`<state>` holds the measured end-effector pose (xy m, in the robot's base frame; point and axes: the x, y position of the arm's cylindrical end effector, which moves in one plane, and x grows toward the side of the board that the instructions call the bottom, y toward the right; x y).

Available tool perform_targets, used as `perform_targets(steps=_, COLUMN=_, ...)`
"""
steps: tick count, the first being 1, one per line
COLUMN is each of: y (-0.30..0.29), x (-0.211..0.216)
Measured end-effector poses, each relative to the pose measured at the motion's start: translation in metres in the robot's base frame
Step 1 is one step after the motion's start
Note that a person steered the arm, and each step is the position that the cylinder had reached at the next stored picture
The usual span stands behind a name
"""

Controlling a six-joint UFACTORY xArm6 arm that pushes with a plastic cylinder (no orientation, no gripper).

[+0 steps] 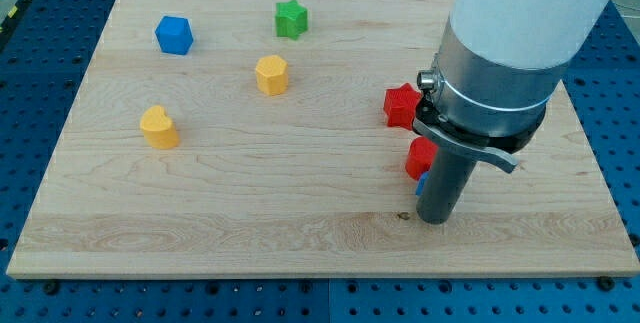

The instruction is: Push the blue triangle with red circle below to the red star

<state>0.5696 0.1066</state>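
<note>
The red star (401,105) lies right of the board's middle, partly behind the arm. Just below it a red circle (419,158) peeks out from behind the rod. A sliver of the blue triangle (422,184) shows at the rod's left edge, under the red circle. My tip (435,219) rests on the board right beside the blue triangle, at its lower right, touching or nearly so. Most of the blue triangle and part of the red circle are hidden by the rod.
A blue cube-like block (174,35) and a green star (291,19) lie near the view's top left. A yellow hexagon (271,74) and a yellow heart-like block (159,127) lie left of centre. The wooden board (250,213) sits on a blue perforated table.
</note>
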Motion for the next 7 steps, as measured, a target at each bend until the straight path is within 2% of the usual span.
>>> perform_targets(steps=2, y=-0.009, x=0.001)
perform_targets(steps=3, y=0.007, x=0.029)
perform_targets(steps=4, y=0.04, x=0.03)
perform_targets(steps=5, y=0.072, x=0.002)
perform_targets(steps=6, y=0.065, x=-0.001)
perform_targets(steps=7, y=0.02, x=-0.001)
